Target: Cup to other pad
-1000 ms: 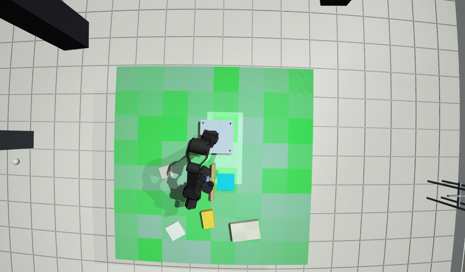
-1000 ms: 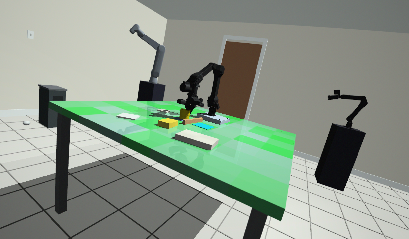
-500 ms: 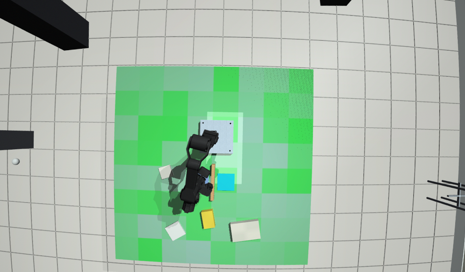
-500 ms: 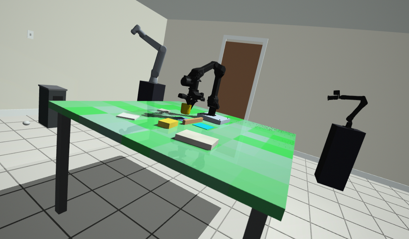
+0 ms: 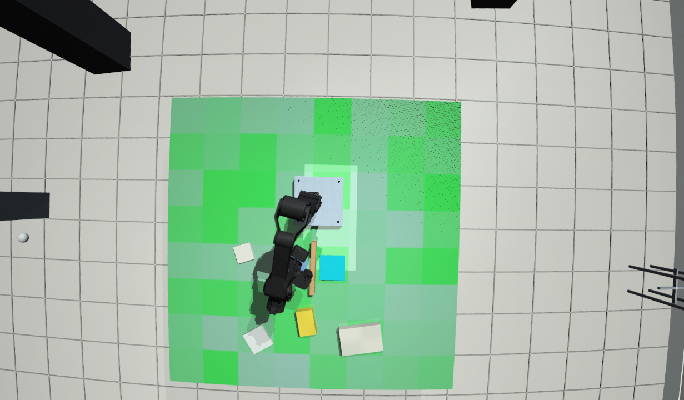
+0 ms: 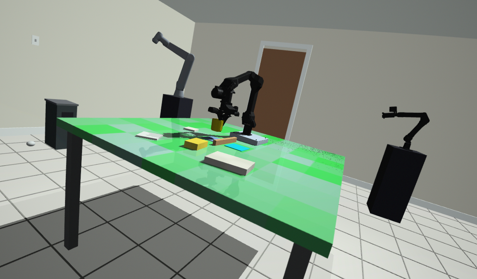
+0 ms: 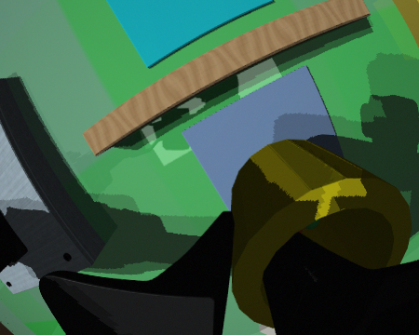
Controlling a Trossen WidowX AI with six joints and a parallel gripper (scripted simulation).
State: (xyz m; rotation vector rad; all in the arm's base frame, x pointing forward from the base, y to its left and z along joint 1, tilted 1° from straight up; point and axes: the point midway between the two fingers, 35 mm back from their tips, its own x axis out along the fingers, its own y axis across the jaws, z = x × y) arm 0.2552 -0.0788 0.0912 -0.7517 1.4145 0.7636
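The dark yellow cup (image 6: 217, 124) (image 7: 261, 200) hangs above the table, close to upright. My gripper (image 6: 223, 122) (image 7: 243, 220) is shut on its wall, one finger inside the cup and one outside. Inside the cup a small green bit (image 7: 312, 224) shows, likely a marble; the rest of the contents is hidden. The blue-violet pad (image 5: 303, 264) (image 7: 247, 121) lies below and beside the cup. The cyan pad (image 5: 331, 267) (image 6: 237, 147) (image 7: 186, 28) lies on the other side of the wooden bar, with nothing on it. In the top view the arm hides cup and fingers.
The low wooden bar (image 5: 313, 268) (image 6: 224, 141) (image 7: 219, 70) stands between the pads. A yellow block (image 5: 305, 323) (image 6: 195, 144), a cream block (image 5: 361, 339) (image 6: 229, 162) and two pale flat pieces (image 5: 243, 253) (image 5: 254, 343) lie around. The arm's base plate (image 5: 331, 209) is behind.
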